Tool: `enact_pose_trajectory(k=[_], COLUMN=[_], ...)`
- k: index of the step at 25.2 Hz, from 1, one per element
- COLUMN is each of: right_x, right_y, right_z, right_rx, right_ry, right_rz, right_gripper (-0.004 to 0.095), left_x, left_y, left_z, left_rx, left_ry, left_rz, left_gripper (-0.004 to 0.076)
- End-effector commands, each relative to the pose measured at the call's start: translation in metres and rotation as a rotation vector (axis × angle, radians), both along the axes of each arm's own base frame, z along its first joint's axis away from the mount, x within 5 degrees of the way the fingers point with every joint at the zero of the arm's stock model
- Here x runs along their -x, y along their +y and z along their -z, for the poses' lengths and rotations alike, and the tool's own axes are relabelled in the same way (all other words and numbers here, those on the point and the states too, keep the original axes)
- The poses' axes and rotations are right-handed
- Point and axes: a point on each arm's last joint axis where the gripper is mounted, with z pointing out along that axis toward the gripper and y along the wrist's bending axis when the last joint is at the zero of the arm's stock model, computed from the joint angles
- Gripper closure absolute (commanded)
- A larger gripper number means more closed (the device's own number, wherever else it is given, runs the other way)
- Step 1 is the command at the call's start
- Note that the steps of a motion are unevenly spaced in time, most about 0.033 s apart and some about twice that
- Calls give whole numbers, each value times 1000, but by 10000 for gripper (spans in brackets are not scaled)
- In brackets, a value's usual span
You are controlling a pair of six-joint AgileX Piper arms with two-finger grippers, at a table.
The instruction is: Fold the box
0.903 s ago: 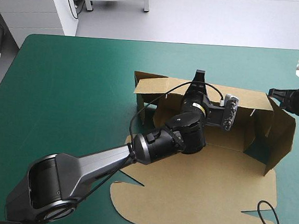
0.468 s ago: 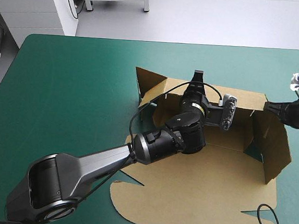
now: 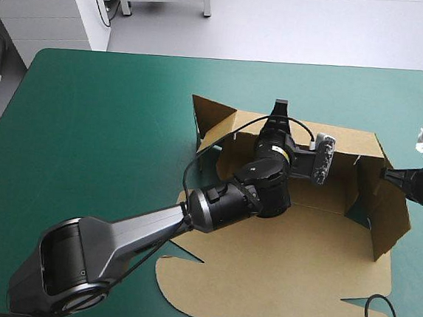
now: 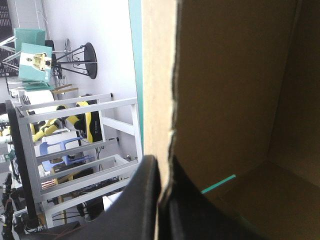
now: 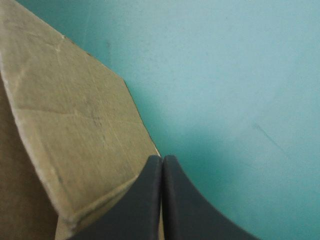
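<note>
Currently the box point(image 3: 298, 270) lies on the teal-green worktop point(image 3: 111, 120), right of centre and nearer the right edge than the left. It is partly erected. The rear wall point(image 3: 346, 141) stands upright along the far side, the right wall point(image 3: 386, 211) is raised, and the lid panel point(image 3: 259, 296) lies flat on the cover toward the near edge. The left arm reaches across the flat base of the box. The left claw point(image 3: 279, 109) is clenched on the top edge of the rear wall. In the left wrist view the brown board passes between its two black fingers point(image 4: 145, 200), one on each face of the sheet. The right claw point(image 3: 386, 174) comes in from the right edge of the worktop. Its fingers are pressed together into a single pointed arch with nothing between them. The tip is at the upper outer edge of the right wall, with bare teal-green cover just beside it.
</note>
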Motion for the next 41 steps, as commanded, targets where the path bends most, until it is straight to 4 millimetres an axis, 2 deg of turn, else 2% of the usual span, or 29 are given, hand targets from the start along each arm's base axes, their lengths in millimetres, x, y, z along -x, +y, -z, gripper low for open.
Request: enact_pose_trajectory(k=[1,11,16,23,27,29,31,33,35,41], right_x=[13,42,65,76,84,87,91,92,94,100], right_y=[-1,14,23,28,30,31,33,34,35,39], right_z=[-17,-12,-15,-9,-13,-15,-16,-15,-15,-17], right_rx=[35,19,80,68,76,50,43,36,31,20], right_ry=[-88,-140,-206,-120,-132,-137,-128,-115,-104,-100], right_rz=[19,-17,-43,-75,-63,-16,-19,-25,-31,-42], right_gripper=[927,927,927,912,803,713,582,514,487,490], left_x=[10,10,10,10,10,10,10,10,10,10], left_y=[8,8,8,8,8,8,8,8,8,8], left_z=[-35,-35,-34,-34,-34,-34,-34,-34,-34,-34], left_rx=[113,110,132,146,146,147,145,141,145,147], left_ry=[-45,-43,-33,-25,-25,-26,-26,-28,-26,-22], left_rz=[33,29,13,4,4,6,6,9,7,7], left_gripper=[731,731,731,731,731,731,731,731,731,731])
